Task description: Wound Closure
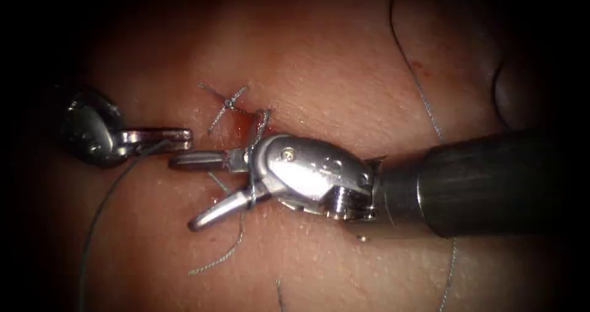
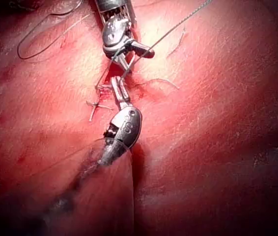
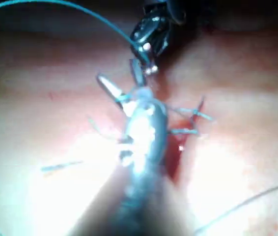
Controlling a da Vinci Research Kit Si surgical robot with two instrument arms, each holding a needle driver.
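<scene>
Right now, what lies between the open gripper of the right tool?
In the endoscope view, the right tool's gripper stands open, and a strand of thread runs down between the two, near their hinge. Under the gap lies tissue with a piece of the thread's tail across it.

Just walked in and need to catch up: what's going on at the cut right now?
The left tool is shut on the thread left of the cut. The right tool comes in from the right with its jaws spread wide open, the thread running up between them near their hinge; it holds nothing. A knotted stitch with cut ends sits on the tissue. I cannot make out the needle.
</scene>
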